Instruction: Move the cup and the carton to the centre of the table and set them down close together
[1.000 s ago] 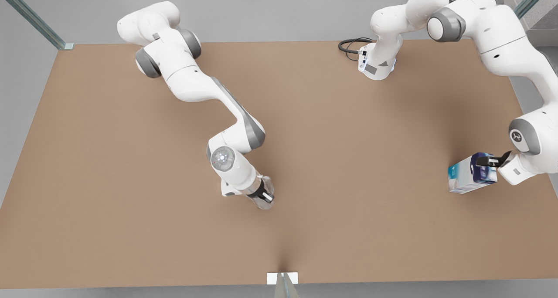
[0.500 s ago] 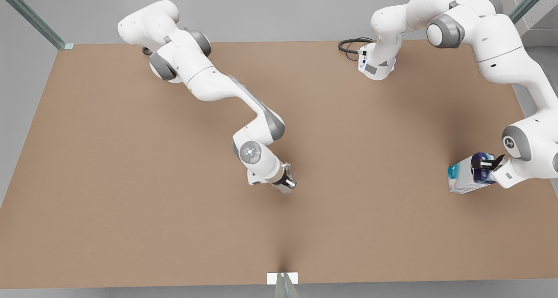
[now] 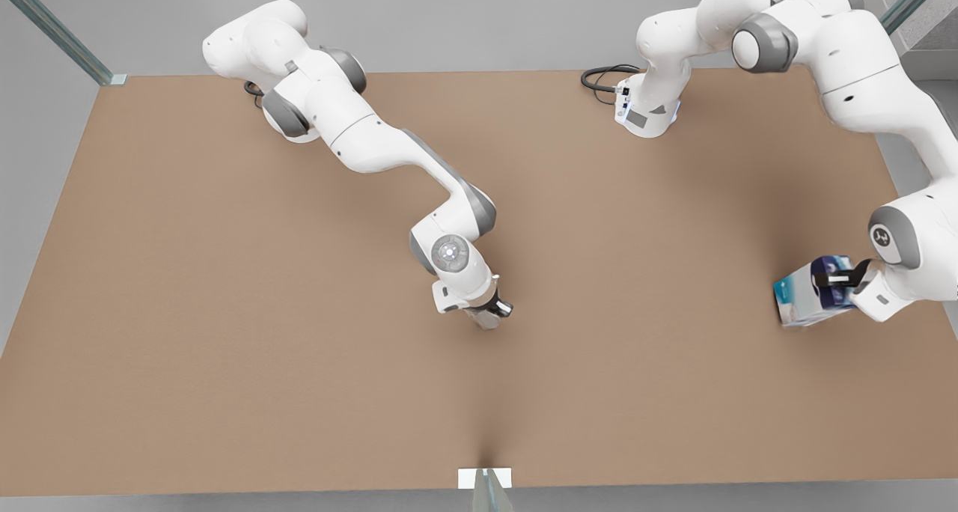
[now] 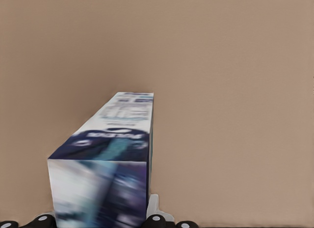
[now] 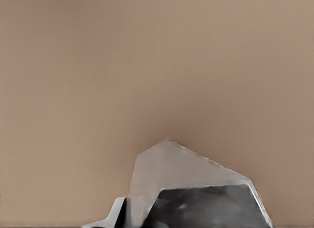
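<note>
The carton (image 3: pixel 802 302), white and light blue with a dark navy end, is near the front view's right edge of the brown table (image 3: pixel 224 310), slightly tilted. My left gripper (image 3: pixel 837 279) is shut on its dark end. In the left wrist view the carton (image 4: pixel 117 154) stretches away from the black fingertips (image 4: pixel 156 219). The silver-grey cup (image 3: pixel 485 319) is near the table's centre, with my right gripper (image 3: pixel 497 308) shut on it. The right wrist view shows the faceted cup (image 5: pixel 181 169) close above the tabletop; whether it touches the table I cannot tell.
An arm base (image 3: pixel 644 115) with a black cable (image 3: pixel 602 78) stands at the back edge. A small white tab (image 3: pixel 485 478) marks the front edge. Glass posts (image 3: pixel 56 29) rise at the back corners. Bare tabletop lies between the two grippers.
My right gripper carried the cup away from the front edge and toward the front view's right, to the table's centre. The left gripper and carton shifted only slightly, and the carton tilted.
</note>
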